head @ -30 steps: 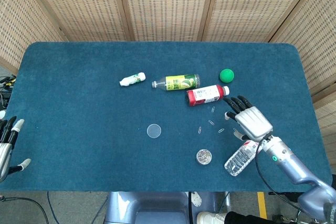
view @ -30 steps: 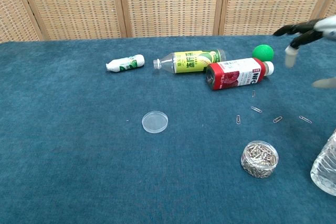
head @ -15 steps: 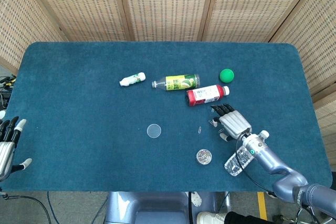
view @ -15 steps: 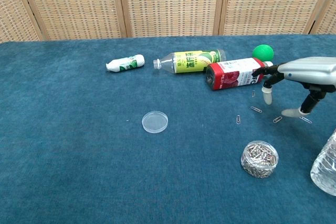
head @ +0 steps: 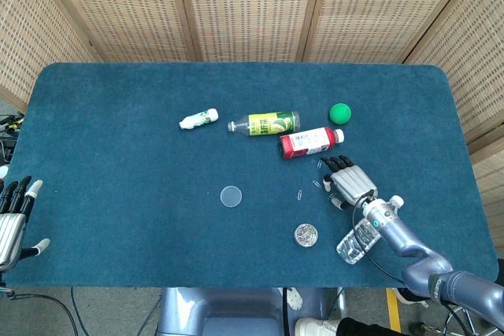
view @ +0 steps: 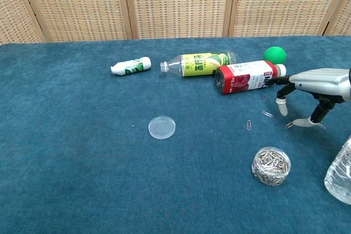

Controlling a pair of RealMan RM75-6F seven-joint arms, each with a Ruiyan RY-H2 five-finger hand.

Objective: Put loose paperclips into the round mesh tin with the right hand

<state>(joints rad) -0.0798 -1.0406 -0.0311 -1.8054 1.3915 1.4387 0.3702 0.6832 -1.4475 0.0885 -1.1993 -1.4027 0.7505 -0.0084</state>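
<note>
The round mesh tin [view: 271,165] [head: 305,234], full of paperclips, stands near the table's front edge. Loose paperclips lie on the cloth: one [view: 249,125] [head: 300,194] left of my right hand, one [view: 267,114] just under its fingertips, one [view: 265,97] by the red bottle, one [view: 289,125] at the thumb. My right hand [view: 310,89] [head: 349,182] hovers low, palm down, fingers spread and pointing down at the clips, holding nothing. My left hand [head: 11,222] rests open at the table's left edge.
A clear lid [view: 162,127] lies mid-table. A red-labelled bottle [view: 247,76], a yellow-labelled bottle [view: 197,63], a small white bottle [view: 130,66] and a green ball [view: 274,55] lie behind. A clear water bottle [view: 340,173] lies beside the right forearm.
My right hand came down from high at the right to just above the loose paperclips, moving left and toward the red bottle. Over the last half second it sank slightly lower.
</note>
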